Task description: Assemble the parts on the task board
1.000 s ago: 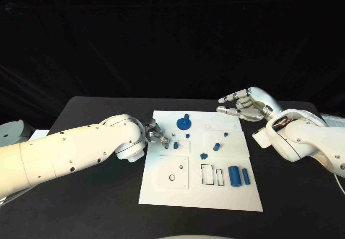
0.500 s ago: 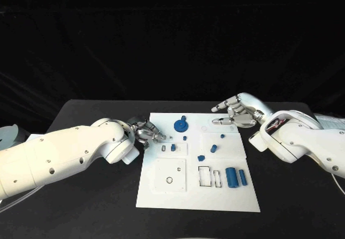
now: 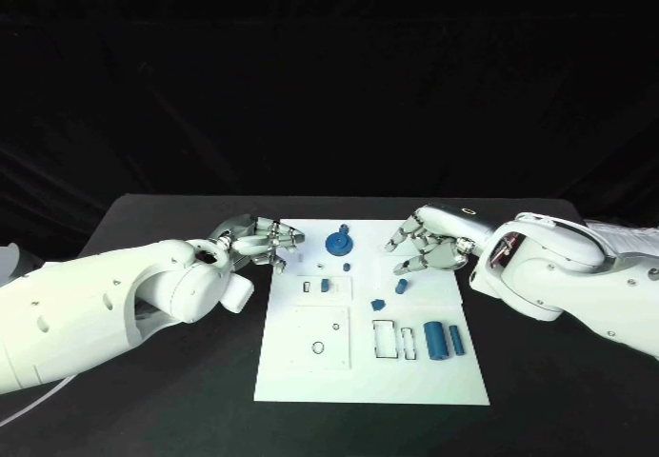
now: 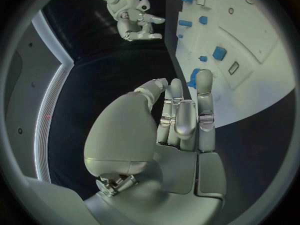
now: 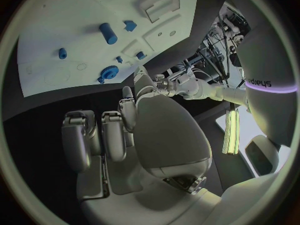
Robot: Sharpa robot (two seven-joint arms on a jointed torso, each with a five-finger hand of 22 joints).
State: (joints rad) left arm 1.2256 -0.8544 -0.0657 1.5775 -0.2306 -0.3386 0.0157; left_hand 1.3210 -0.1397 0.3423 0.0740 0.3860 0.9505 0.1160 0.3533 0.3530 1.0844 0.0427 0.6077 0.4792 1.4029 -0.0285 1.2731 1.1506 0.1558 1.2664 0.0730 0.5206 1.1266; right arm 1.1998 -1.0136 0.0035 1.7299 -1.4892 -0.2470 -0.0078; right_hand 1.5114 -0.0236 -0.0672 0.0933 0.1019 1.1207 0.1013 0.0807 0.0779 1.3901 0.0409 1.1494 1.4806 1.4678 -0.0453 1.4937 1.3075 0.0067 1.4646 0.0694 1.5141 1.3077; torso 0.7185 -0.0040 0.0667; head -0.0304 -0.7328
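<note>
Left hand [image 3: 258, 238] and right hand [image 3: 429, 240] hover empty, fingers apart, over the task board [image 3: 370, 381].

Both white arms reach in from the sides. Left hand [image 3: 258, 238] hangs with fingers [image 4: 185, 116] partly curled, holding nothing. Right hand [image 3: 429, 238] has fingers loosely bent, slightly apart, also holding nothing.

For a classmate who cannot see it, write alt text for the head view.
A white task board lies mid-table with small blue parts on it. The left hand hovers at the board's far left edge, the right hand over its far right corner; neither holds anything.
</note>
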